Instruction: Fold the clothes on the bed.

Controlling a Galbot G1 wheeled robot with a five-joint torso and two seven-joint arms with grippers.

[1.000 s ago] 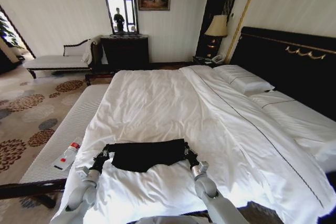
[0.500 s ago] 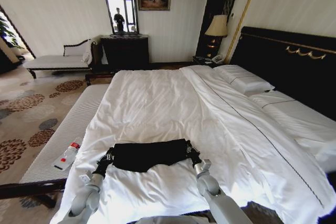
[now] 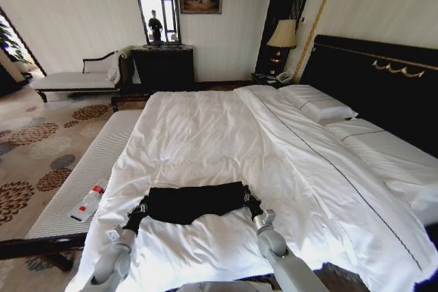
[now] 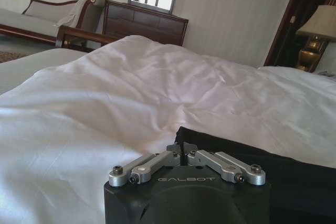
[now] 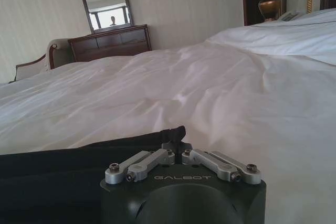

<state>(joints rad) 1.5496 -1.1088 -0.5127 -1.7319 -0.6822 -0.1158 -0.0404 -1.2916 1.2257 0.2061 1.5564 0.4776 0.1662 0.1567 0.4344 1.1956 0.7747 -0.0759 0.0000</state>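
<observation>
Since a moment ago we have drawn the T-shirt (image 3: 195, 202) slightly nearer the headboard, left gripper (image 3: 142, 205) and right gripper (image 3: 249, 199) clamped on its corners, folding underway.

Legible text: "GALBOT", embossed on the black housing of the left hand (image 4: 182, 154); same "GALBOT" mark on the right hand (image 5: 176, 148). Nothing else was readable.

Grey arms, black GALBOT-marked left hand (image 4: 182, 153), silver screwed linkages.
</observation>
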